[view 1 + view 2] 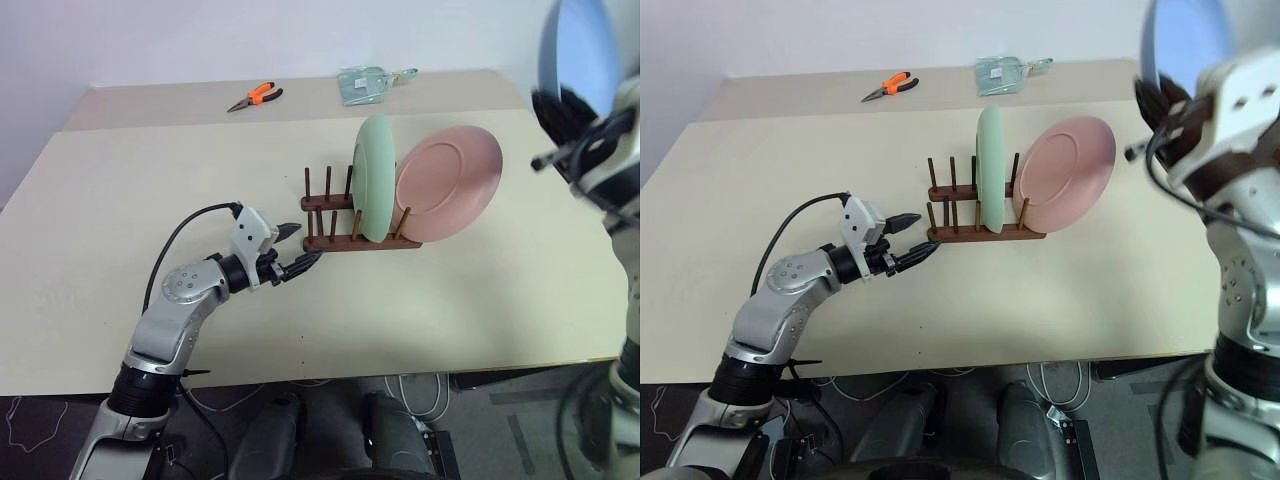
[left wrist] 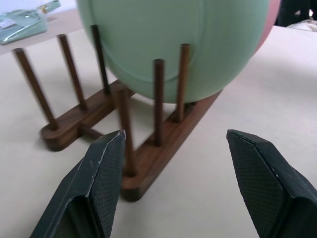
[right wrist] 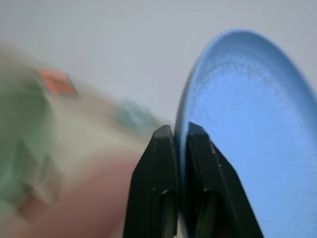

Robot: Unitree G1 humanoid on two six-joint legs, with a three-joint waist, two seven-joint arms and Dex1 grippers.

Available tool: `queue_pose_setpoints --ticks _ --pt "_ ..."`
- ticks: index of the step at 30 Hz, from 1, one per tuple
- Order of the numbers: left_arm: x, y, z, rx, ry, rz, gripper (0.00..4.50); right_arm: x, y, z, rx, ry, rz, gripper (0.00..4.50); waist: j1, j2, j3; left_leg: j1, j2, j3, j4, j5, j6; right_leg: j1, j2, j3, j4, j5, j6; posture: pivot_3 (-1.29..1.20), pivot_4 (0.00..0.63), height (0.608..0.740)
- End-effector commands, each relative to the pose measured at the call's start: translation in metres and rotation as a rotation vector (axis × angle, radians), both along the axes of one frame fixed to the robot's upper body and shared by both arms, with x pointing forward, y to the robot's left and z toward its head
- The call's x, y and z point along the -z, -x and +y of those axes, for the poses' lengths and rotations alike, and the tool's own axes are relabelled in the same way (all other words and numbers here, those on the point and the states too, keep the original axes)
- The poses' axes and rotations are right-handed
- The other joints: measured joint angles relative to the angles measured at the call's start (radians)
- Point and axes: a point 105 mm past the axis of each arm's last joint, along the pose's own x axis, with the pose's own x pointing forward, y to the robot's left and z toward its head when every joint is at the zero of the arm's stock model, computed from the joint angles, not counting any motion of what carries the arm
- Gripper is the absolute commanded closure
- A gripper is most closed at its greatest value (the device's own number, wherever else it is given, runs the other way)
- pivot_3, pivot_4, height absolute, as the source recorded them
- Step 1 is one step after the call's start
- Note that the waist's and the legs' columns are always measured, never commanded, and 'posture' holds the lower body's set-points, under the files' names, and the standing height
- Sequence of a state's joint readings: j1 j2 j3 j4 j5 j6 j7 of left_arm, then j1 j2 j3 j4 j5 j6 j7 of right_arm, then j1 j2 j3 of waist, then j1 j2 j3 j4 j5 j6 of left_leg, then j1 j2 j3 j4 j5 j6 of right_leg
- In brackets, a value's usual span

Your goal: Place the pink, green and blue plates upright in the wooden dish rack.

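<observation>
Silver-grey jointed arms, black cable looping over left forearm; left gripper fingers black, textured, wedge-shaped.

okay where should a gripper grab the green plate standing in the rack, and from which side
Pinch the green plate at its top rim, coming from above. It stands on edge between the wooden dish rack pegs, and the pink plate crowds one face.

Green plate, pink plate racked, blue plate aloft

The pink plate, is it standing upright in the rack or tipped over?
Tilted. The pink plate stands on edge at the wooden dish rack's end, leaning outward.
</observation>
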State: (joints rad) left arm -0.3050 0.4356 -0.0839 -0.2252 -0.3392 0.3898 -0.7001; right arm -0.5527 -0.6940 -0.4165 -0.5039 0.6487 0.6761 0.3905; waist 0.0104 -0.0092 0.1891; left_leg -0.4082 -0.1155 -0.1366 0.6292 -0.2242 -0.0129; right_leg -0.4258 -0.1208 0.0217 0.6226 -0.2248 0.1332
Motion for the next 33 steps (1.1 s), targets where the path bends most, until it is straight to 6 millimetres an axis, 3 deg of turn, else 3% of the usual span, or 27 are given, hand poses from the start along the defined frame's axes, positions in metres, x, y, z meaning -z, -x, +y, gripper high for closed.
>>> queue_pose_setpoints --ticks 1,6,11,14,20,33 --pt "-0.005 -0.002 0.031 -0.088 0.004 -0.019 1.13 -0.032 0.040 0.059 -0.436 -0.176 -0.052 4.36 -0.001 0.000 0.000 0.000 0.002 0.000 0.000 0.000 0.000 0.000 0.001 0.000 -0.002 0.001 -0.001 0.00 0.150 0.732" --pt "0.007 0.002 0.057 -0.152 -0.054 0.001 1.13 -0.040 0.053 0.102 -0.778 -0.477 0.064 4.36 -0.013 0.000 0.000 0.000 0.003 -0.001 -0.001 0.000 -0.001 -0.001 0.002 0.000 -0.002 0.002 -0.003 0.00 0.150 0.732" --pt "0.014 0.007 0.069 -0.196 -0.050 0.018 1.13 -0.023 0.042 0.134 -0.911 -0.697 0.284 4.36 -0.019 0.000 -0.001 0.000 0.002 0.000 -0.001 0.000 -0.001 -0.001 0.002 0.000 -0.002 0.003 -0.003 0.00 0.150 0.732" --pt "0.017 0.009 0.072 -0.203 -0.056 0.022 1.13 -0.002 0.021 0.146 -0.854 -0.779 0.425 4.36 -0.024 0.000 -0.001 0.000 0.002 0.000 -0.002 0.000 -0.001 -0.002 0.002 0.001 -0.001 0.003 -0.003 0.00 0.150 0.732" --pt "0.019 0.013 0.068 -0.194 -0.047 0.029 1.13 0.020 0.001 0.154 -0.749 -0.796 0.524 4.36 -0.025 0.001 0.000 0.000 0.003 0.000 -0.002 0.001 -0.002 -0.003 0.003 0.001 0.000 0.004 -0.004 0.00 0.150 0.732" --pt "0.019 0.013 0.053 -0.151 -0.030 0.035 1.13 0.047 -0.025 0.165 -0.576 -0.775 0.634 4.36 -0.027 0.001 0.000 0.000 0.003 0.000 -0.002 0.001 -0.002 -0.005 0.004 0.001 0.004 0.004 -0.003 0.00 0.150 0.732"
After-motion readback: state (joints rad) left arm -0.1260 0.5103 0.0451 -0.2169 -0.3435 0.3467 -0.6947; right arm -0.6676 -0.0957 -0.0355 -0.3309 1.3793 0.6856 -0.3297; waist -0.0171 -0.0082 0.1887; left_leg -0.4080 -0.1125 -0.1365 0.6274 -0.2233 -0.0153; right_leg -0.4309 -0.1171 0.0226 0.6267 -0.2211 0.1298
